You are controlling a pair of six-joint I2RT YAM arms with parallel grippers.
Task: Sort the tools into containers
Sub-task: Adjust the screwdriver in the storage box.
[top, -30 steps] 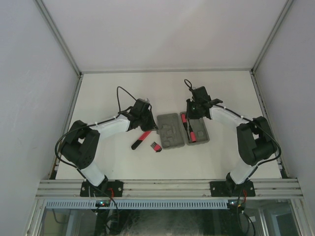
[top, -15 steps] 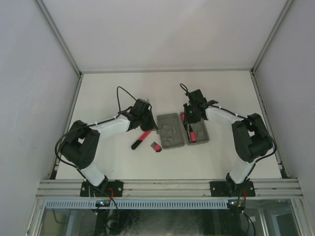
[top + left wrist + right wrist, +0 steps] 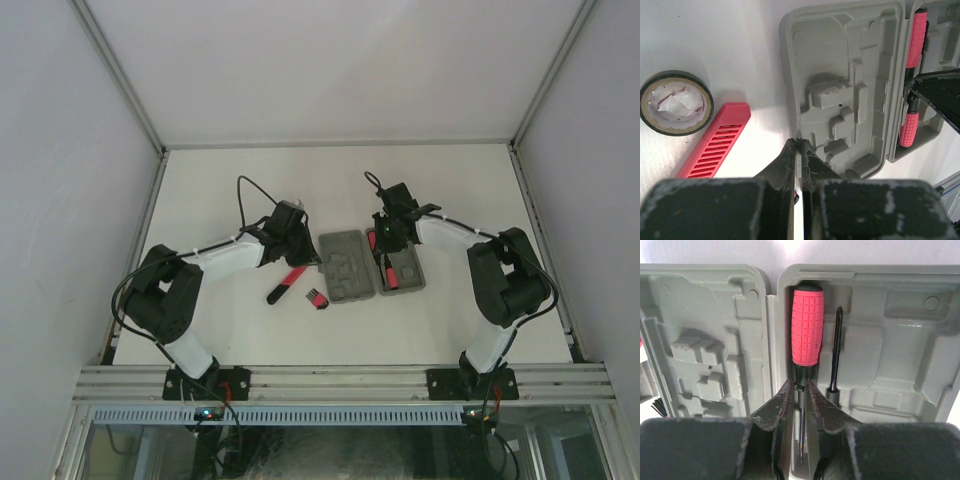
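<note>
My right gripper point(image 3: 800, 390) is clamped on the shaft of the red-handled screwdriver point(image 3: 807, 325), which lies in a long recess in the right half of the grey case point(image 3: 890, 340). I judge I'm seating it, so next I must let go and lift straight up without dragging it out. My left gripper point(image 3: 797, 145) is pressed together at the case's left edge, near the red tool point(image 3: 715, 142) and black ring point(image 3: 676, 102). The screwdriver's tip shows between my fingers.

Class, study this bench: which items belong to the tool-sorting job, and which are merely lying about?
Job: grey tool case, red-handled screwdriver, red slotted tool, black ring, hex key set.
Merely there: white table, metal rail.
</note>
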